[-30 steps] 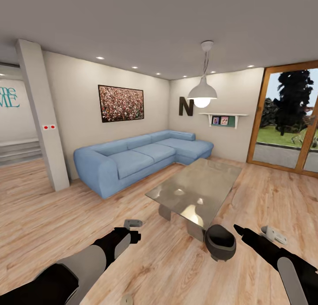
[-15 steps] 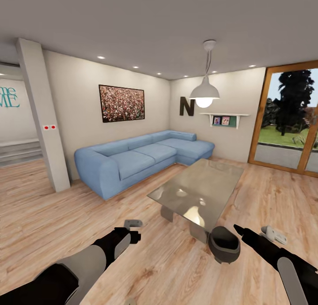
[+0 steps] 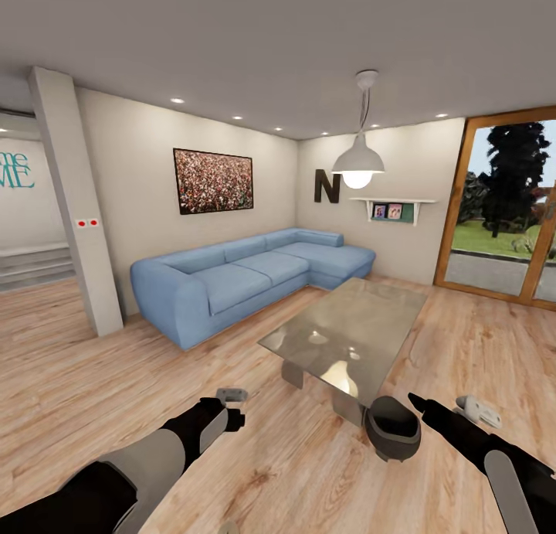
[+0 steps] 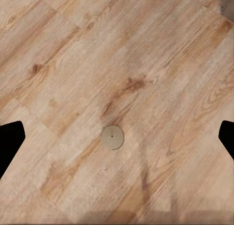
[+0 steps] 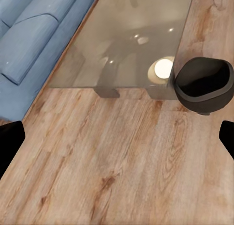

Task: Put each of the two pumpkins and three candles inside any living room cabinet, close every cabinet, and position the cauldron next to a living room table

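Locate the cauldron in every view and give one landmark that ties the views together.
Head view: cauldron on the floor at the table's near corner, lower right of centre.
Left wrist view: not in it; floorboards and a small round disc.
Right wrist view: cauldron at the right edge.
Shared landmark: the glass table.

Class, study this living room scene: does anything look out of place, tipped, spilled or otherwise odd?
One thing stands out: a black cauldron sits on the wooden floor at the near corner of the glass table, upright with its mouth facing up. Nothing looks spilled or broken.
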